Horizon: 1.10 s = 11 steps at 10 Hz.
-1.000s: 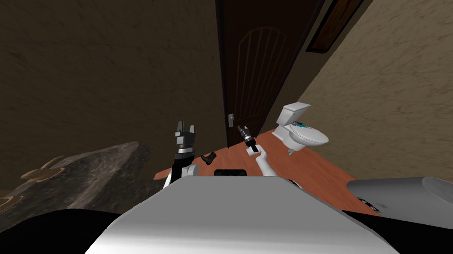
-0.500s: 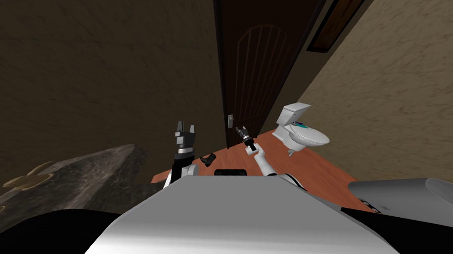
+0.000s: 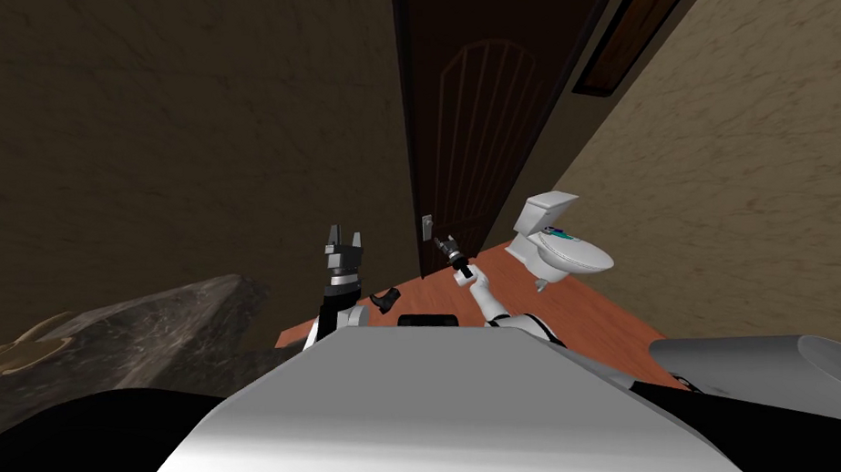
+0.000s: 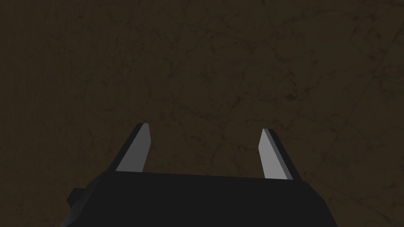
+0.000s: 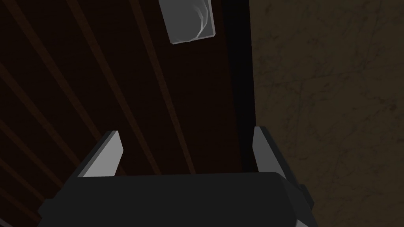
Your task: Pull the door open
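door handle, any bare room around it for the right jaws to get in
Bare door panel runs from the open right jaws to the grey handle plate, nothing between. Crowded beside the plate: dark frame edge, then wall.

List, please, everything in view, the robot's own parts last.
door: one, dark brown, straight ahead.
handle plate: one, grey, on the door near its edge.
toilet: one, white, right of the door.
picture frame: one, brown, on the right wall.
counter: one, dark mottled, at left.
rounded fixture: one, grey, at the lower right.
left gripper: one, grey fingers open, facing a dark wall.
right gripper: one, grey fingers open, short of the handle plate.
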### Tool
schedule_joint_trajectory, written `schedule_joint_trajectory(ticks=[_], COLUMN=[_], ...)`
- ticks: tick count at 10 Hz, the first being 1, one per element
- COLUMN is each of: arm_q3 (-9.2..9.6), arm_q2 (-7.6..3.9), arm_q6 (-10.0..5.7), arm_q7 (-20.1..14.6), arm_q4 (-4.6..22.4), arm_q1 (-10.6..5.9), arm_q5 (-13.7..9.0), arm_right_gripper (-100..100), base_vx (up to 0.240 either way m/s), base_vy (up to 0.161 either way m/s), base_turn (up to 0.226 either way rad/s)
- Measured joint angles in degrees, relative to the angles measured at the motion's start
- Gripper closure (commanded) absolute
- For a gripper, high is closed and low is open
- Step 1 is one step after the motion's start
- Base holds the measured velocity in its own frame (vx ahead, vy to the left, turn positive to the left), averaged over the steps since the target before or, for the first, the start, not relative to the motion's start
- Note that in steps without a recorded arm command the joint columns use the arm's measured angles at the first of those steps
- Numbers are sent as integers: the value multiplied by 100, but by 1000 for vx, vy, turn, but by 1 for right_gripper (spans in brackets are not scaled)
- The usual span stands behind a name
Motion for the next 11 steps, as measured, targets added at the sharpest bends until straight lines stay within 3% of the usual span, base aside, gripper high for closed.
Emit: schedule_joint_trajectory(ticks=[3, 7, 8, 10, 11], arm_q3=[-23, -9, -11, -253, -390], arm_q2=[36, 56, 58, 47, 10], arm_q6=[-53, -50, -57, -63, -44], arm_q7=[317, 632, 648, 723, 732], arm_q4=[548, 978, 993, 1016, 919], arm_q1=[-309, -565, -573, -562, -465], arm_q5=[120, 257, 259, 290, 327], arm_right_gripper=[-100, -100, -100, -100, -100], base_vx=[82, 55, -23, -51, -34], base_vy=[-6, 7, -14, -36, -27], base_turn=[-16, -9, 174, 332, 208])
